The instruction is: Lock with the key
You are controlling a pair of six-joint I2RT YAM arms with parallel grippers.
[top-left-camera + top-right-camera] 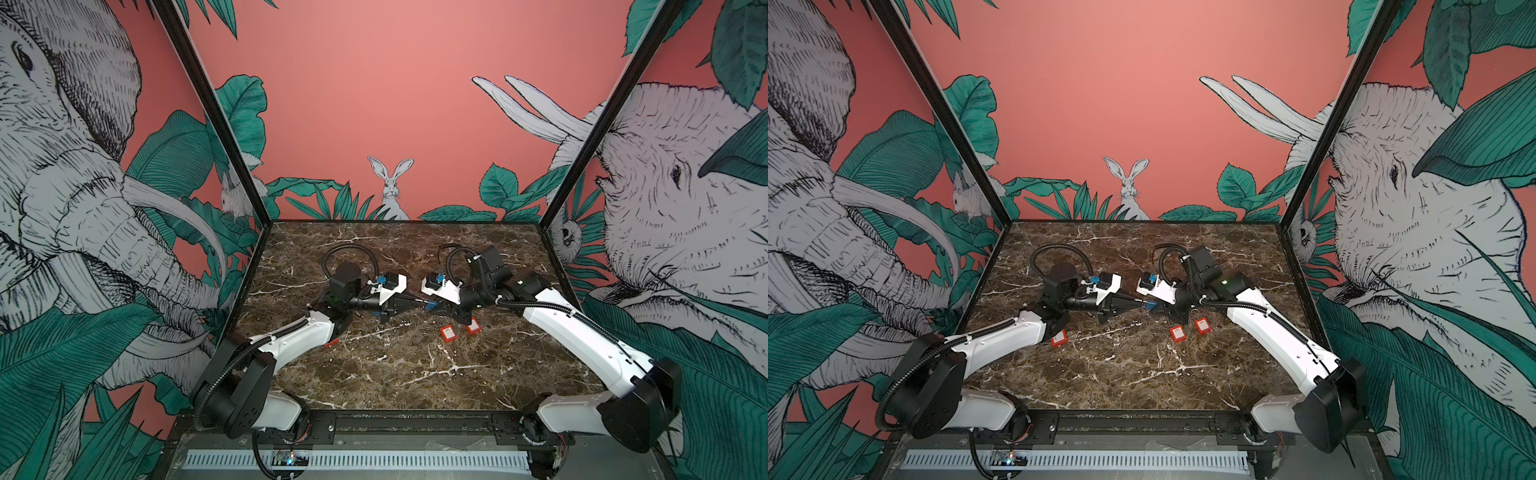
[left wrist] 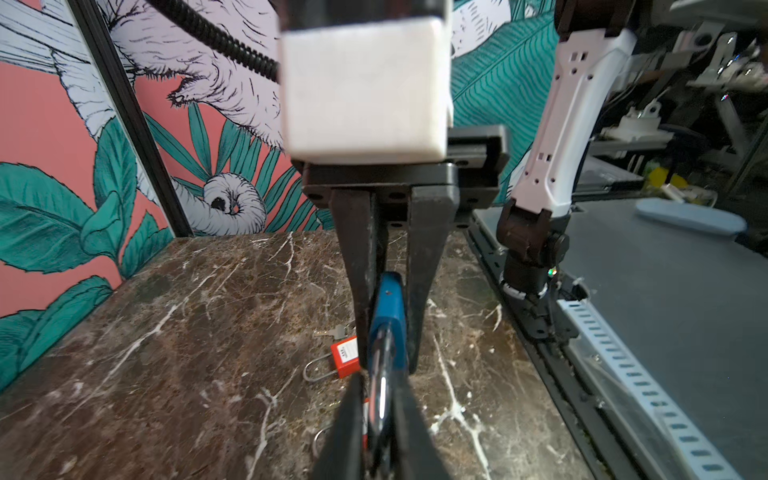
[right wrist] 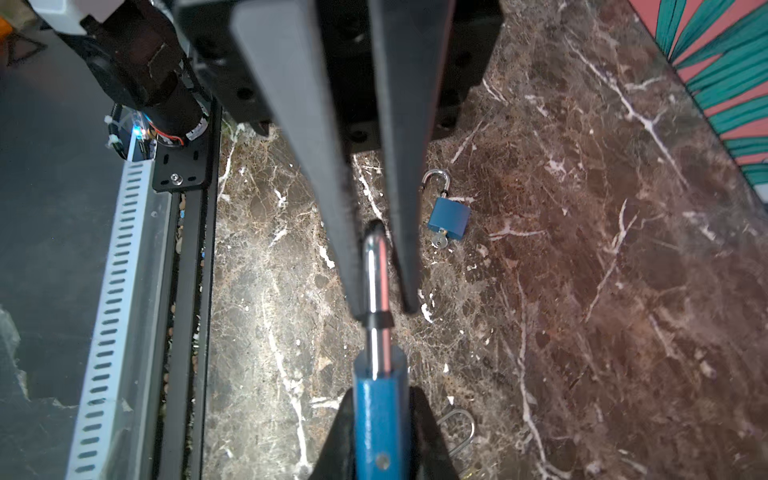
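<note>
The blue padlock (image 3: 380, 419) is held above the marble worktop (image 3: 582, 291), mid-scene between the two arms. The right gripper (image 2: 388, 363) has its jaws clamped on the blue body. The left gripper (image 3: 384, 309) keeps narrow jaws loosely flanking the steel shackle (image 3: 376, 270). A red padlock (image 2: 345, 356) on the worktop bears a white label, its print too small to read.

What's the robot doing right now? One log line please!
right end effector: shut on blue padlock | left end effector: open, around its shackle | red padlocks: lying on table
</note>
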